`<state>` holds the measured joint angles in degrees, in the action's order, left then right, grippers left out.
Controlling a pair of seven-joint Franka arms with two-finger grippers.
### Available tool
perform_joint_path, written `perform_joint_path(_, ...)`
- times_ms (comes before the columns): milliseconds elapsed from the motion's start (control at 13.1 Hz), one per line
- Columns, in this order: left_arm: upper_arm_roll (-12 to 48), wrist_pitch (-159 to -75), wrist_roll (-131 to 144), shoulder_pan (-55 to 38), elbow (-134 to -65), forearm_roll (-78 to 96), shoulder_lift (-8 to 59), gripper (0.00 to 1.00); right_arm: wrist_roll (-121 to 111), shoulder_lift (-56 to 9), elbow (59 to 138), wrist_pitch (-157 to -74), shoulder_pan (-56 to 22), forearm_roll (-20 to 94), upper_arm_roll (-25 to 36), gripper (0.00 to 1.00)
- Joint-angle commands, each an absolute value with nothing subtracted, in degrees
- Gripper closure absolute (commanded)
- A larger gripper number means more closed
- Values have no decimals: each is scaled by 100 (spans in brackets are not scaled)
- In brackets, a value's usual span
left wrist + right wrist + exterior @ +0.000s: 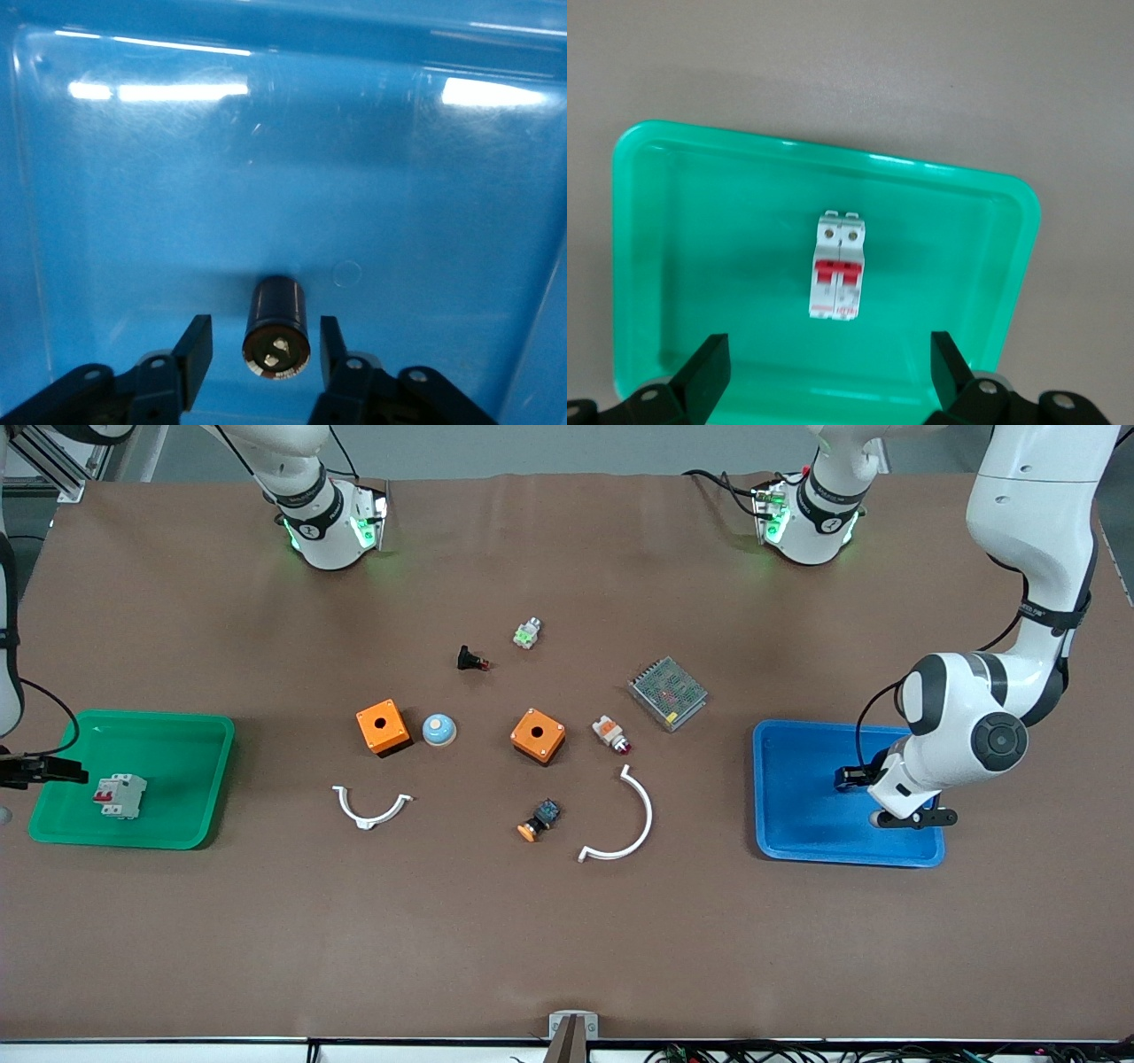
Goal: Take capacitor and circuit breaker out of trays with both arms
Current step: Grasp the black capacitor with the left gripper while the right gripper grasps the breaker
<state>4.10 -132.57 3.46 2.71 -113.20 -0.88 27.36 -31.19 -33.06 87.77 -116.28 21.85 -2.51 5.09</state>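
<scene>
The capacitor (277,328), a stubby black cylinder, stands upright on the floor of the blue tray (797,841) at the left arm's end of the table. My left gripper (264,335) is low in that tray, open, one finger on each side of the capacitor with a small gap on both sides. In the front view the left gripper (848,778) hides the capacitor. The breaker (120,794), white-grey with red levers, lies in the green tray (177,731) at the right arm's end. My right gripper (828,347) hovers open above that tray's edge, clear of the breaker (838,266).
Between the trays lie two orange boxes (383,726) (538,735), a blue-white dome (438,730), a black flared part (470,660), a green-white part (527,634), a metal mesh unit (668,692), a white-orange cylinder (611,734), an orange-capped button (539,820) and two white curved brackets (372,808) (625,824).
</scene>
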Motion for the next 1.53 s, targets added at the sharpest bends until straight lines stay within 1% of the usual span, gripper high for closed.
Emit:
perform_joint_path(0,448,-13351,387,272,-11399,-88,2742,47,-3305,-3664,8604,-11698,2346,26,413,0)
perform_joint_path(153,448,-13351,387,272,-11391,-88,2795,50,-3305,-3814,8604,-11838,2338,210,413,0)
perform_joint_path(229,448,-13351,387,272,-11391,-88,2795,53,-3305,-3875,8604,-12013,2329,211,413,0)
perform_joint_path(306,448,-13351,387,264,-11391,-97,2786,60,-3305,-3937,8613,-12084,2338,211,413,0)
perform_joint_path(382,448,-13351,387,264,-11382,-97,2795,69,-3305,-3972,8613,-12094,2347,211,413,0)
perform_joint_path(459,448,-13351,387,264,-11373,-97,2786,81,-3313,-3999,8613,-12094,2347,202,413,0)
perform_joint_path(535,457,-13342,387,264,-11373,-88,2725,98,-3313,-4043,8613,-12102,2347,193,413,1)
perform_joint_path(611,457,-13298,395,255,-11356,-97,2629,100,-3313,-4060,8622,-12137,2347,185,413,3)
perform_joint_path(764,527,-13202,404,264,-11347,-88,2331,100,-3322,-4113,8648,-12129,2364,185,413,8)
perform_joint_path(917,684,-12922,509,255,-11303,-88,2014,100,-3322,-4139,8657,-12111,2364,132,422,16)
perform_joint_path(994,799,-12798,736,255,-11268,-88,1891,100,-3322,-4148,8657,-12111,2382,132,422,24)
perform_joint_path(1146,1211,-12543,1377,255,-11119,-88,1811,100,-3322,-4148,8648,-12120,2382,123,422,39)
perform_joint_path(1376,1634,-12551,2159,124,-10777,-105,2055,100,-3314,-4148,8648,-12120,2382,123,422,61)
perform_joint_path(1452,1661,-12551,2432,-25,-10662,-114,2135,100,-3313,-4148,8648,-12120,2382,123,422,69)
